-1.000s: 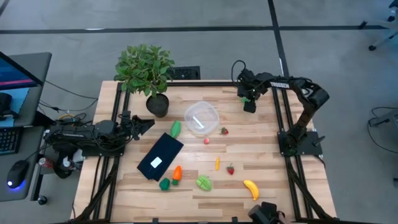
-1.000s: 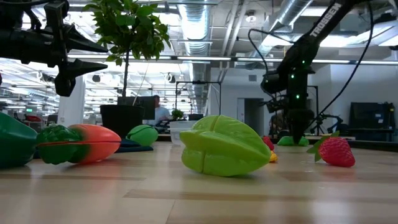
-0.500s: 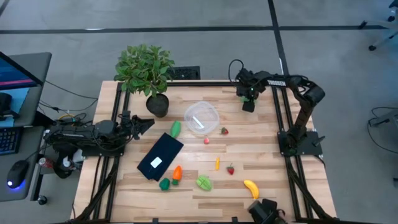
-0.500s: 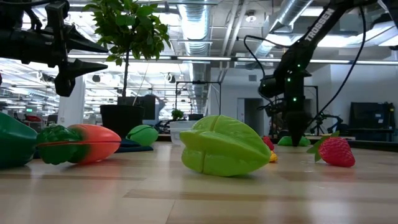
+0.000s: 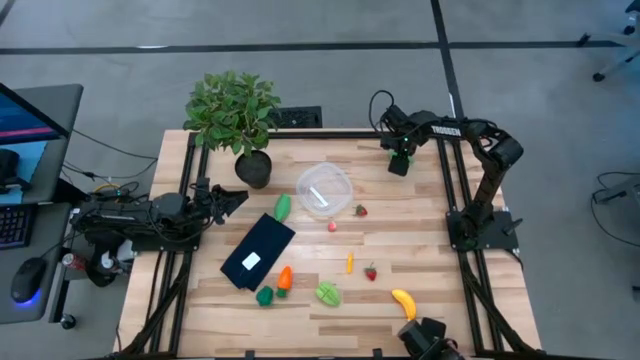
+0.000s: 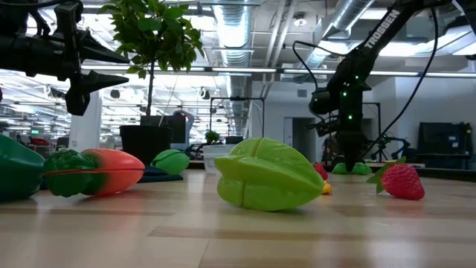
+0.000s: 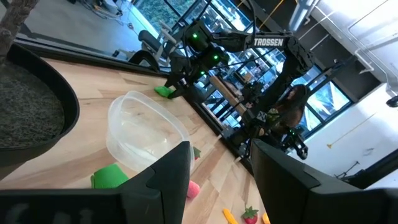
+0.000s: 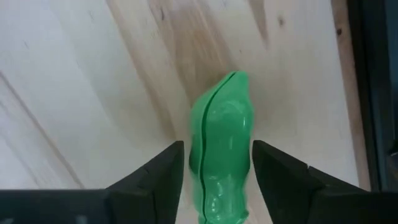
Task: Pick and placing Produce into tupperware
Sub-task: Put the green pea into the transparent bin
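The clear round tupperware [image 5: 324, 189] sits empty near the middle of the wooden table [image 5: 420, 230], a green oblong piece [image 5: 283, 206] just beside it. At the far right corner the right gripper [image 8: 214, 168] straddles a green pea pod [image 8: 222, 137], fingers part open either side (whether they touch is unclear). The left gripper [image 7: 217, 180] waits at the left edge, fingers narrowly apart, empty. Strawberries [image 5: 361, 211], banana [image 5: 403, 303] and carrot [image 5: 285, 277] lie scattered; a potted plant [image 5: 235, 115] stands at the back.

- Wooden table [image 5: 420, 215]: potted plant [image 5: 236, 120] near the far left corner, clear tupperware [image 5: 323, 189] mid-table.
- Dark flat rectangle [image 5: 258, 250] toward the left.
- Near edge: banana [image 5: 403, 303], carrot [image 5: 285, 277], strawberry [image 5: 370, 272].
- Green piece [image 8: 221, 146] near the far right corner.
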Robot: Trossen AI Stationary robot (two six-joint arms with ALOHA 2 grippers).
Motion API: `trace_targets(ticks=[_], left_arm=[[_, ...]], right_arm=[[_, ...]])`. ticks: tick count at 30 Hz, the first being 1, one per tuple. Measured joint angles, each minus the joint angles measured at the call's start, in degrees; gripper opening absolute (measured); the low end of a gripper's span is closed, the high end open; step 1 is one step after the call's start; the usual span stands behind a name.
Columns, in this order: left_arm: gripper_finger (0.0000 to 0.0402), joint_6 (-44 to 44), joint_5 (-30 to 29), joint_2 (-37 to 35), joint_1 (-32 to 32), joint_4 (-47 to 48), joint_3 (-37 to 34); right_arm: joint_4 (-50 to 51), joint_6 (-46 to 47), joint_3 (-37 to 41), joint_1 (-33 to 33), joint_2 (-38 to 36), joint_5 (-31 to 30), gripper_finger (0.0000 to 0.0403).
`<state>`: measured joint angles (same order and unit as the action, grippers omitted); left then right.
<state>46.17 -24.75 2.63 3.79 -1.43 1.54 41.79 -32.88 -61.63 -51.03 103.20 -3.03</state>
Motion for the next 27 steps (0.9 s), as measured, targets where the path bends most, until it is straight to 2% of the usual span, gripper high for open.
trace_targets(ticks=[17,27], left_arm=[[0.016,0.02,0.06,0.0,0.0,0.0,0.0],[0.016,0.04,0.09,0.0,0.0,0.0,0.02]], right_arm=[[0.84,2.95,0.0,0.39,0.24,0.17,0.0143],[2.22,5.89,-0.02,0.39,0.22,1.86,0.015]])
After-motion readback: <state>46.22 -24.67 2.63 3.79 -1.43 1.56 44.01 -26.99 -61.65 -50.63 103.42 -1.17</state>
